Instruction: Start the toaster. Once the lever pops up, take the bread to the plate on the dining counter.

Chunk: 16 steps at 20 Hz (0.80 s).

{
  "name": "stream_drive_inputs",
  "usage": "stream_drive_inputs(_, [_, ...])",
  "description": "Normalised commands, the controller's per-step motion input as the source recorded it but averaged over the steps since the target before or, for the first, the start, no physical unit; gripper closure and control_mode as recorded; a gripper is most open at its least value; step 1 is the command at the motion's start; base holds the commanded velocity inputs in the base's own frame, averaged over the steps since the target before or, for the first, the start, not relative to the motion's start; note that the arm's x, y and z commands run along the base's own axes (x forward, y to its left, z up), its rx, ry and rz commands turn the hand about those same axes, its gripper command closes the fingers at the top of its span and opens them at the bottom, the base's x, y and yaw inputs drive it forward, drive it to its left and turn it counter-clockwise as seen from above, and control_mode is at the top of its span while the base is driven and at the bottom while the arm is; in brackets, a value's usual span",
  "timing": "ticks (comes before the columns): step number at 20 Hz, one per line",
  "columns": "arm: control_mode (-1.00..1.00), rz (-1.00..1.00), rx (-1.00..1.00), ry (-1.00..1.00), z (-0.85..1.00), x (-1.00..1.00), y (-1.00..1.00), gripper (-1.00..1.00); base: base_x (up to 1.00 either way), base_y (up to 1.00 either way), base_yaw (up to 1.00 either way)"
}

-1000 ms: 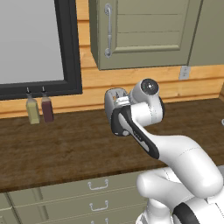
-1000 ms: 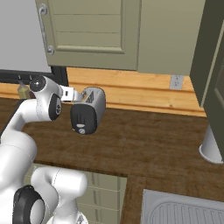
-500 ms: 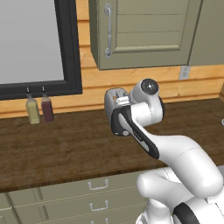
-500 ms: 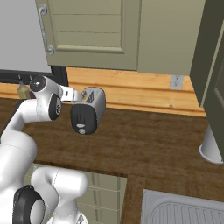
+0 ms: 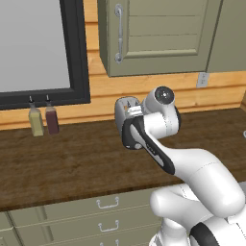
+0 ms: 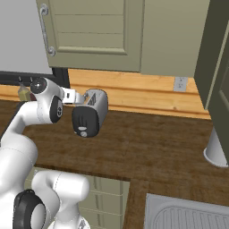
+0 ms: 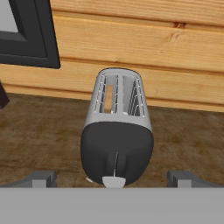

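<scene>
The toaster point(image 7: 117, 131) stands on the brown wood counter point(image 7: 39, 135) against the plank wall, its glossy black end panel facing my hand. A tan slice of bread point(image 7: 109, 98) sits down in its left slot; the right slot looks empty. A pale lever point(image 7: 113, 181) is at the low end of the panel's slit. My gripper point(image 7: 113, 178) is open, its fingertips point(image 7: 42, 178) spread wide on either side of the black panel without touching it. From the right base, the toaster point(image 6: 91, 112) sits just beyond my hand. The plate and the dining counter are out of view.
Two small bottles point(image 5: 36, 120) point(image 5: 51, 119) stand at the wall left of the toaster, under a dark-framed window point(image 5: 77, 53). Olive cabinets point(image 6: 96, 33) hang above. A sink point(image 6: 188, 214) lies at the near right, beside a white post point(image 6: 217, 150). Handled drawers point(image 5: 108, 202) run below the counter.
</scene>
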Motion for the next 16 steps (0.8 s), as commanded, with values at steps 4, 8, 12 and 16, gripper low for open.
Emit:
stream_drive_inputs(4, [-1.00, 0.00, 0.00, 0.00, 0.00, 0.00, 0.00, -1.00, 0.00, 0.00, 0.00])
stream_drive_inputs(8, [-1.00, 0.00, 0.00, 0.00, 0.00, 0.00, 0.00, -1.00, 0.00, 0.00, 0.00])
stream_drive_inputs(12, [-1.00, 0.00, 0.00, 0.00, 0.00, 0.00, 0.00, -1.00, 0.00, 0.00, 0.00])
stream_drive_inputs(16, [-1.00, 0.00, 0.00, 0.00, 0.00, 0.00, 0.00, -1.00, 0.00, 0.00, 0.00])
